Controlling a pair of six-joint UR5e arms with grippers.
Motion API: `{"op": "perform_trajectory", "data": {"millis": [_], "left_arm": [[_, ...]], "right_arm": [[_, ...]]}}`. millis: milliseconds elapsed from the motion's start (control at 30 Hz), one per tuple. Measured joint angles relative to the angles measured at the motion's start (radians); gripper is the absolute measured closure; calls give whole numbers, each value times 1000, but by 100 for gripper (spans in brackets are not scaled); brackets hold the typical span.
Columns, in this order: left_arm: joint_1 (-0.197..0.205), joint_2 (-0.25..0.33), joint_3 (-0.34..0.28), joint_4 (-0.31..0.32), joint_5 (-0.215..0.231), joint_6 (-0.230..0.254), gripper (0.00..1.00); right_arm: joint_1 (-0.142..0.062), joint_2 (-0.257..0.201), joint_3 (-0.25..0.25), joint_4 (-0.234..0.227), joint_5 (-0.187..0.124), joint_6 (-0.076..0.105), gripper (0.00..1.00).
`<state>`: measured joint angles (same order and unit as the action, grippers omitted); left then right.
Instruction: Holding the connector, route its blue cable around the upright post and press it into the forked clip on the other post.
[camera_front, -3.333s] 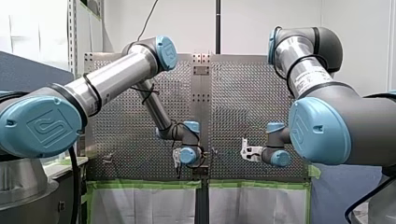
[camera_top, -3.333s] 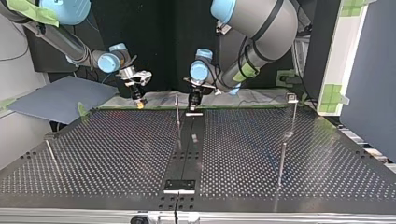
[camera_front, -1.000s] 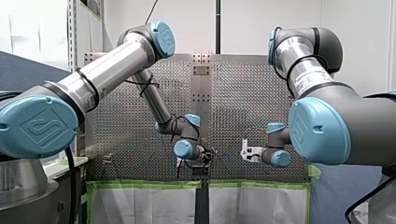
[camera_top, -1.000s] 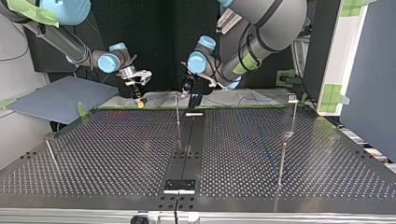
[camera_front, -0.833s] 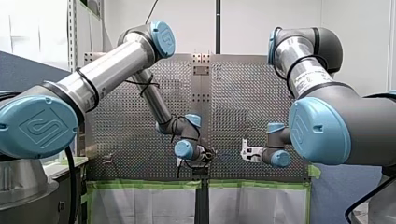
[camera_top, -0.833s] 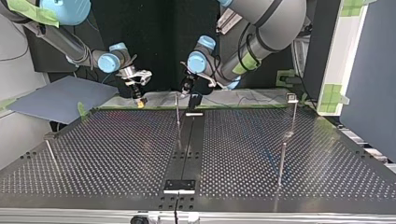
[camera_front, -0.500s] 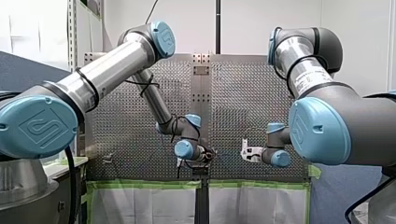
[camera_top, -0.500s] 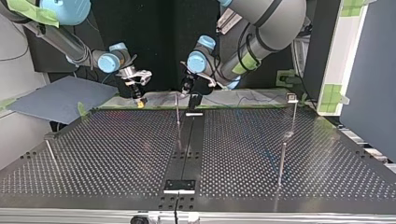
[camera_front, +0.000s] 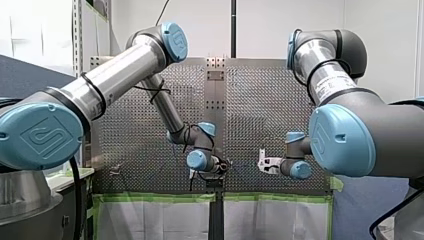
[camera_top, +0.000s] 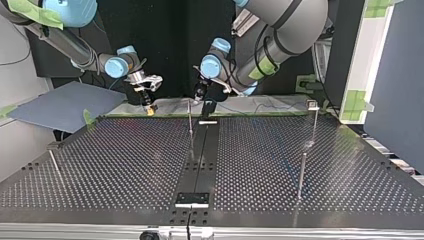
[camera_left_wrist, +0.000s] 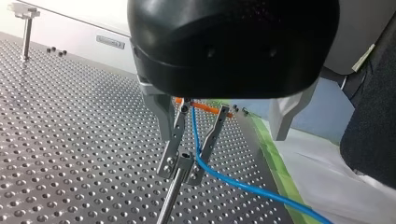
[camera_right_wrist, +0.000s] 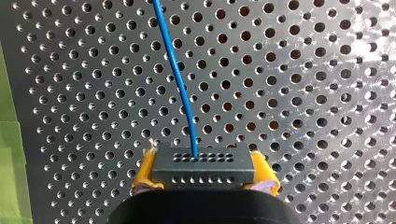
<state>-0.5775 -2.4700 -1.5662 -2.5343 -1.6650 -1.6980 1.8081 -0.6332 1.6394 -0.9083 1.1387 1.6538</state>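
The left gripper (jaws apart around the cable) has been swung to the post, so routing is begun; the connector is clamped by the right gripper.

**Count at the table**

Two arms: my left arm and my right arm. Two pincers: left pincer, right pincer. One blue cable. One connector. Four thin posts on one perforated table. One forked clip.
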Motion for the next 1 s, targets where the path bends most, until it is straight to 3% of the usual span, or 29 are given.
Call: {"op": "perform_trajectory", "data": {"millis": [167, 367, 533, 767, 1000], "left_arm": [[-4, 1, -1, -8, -6, 10, 1], [-24, 27, -25, -43, -49, 55, 1], [-35, 72, -70, -16, -77, 89, 1], [-57, 138, -137, 48, -122, 60, 1], [-119, 206, -205, 79, -179, 54, 1]], "right_arm": [[1, 0, 0, 0, 1, 0, 100], [0, 0, 0, 3, 0, -1, 100], [0, 1, 0, 6, 0, -1, 100], [0, 2, 0, 7, 2, 0, 100], [0, 3, 0, 15, 22, -1, 100]]}}
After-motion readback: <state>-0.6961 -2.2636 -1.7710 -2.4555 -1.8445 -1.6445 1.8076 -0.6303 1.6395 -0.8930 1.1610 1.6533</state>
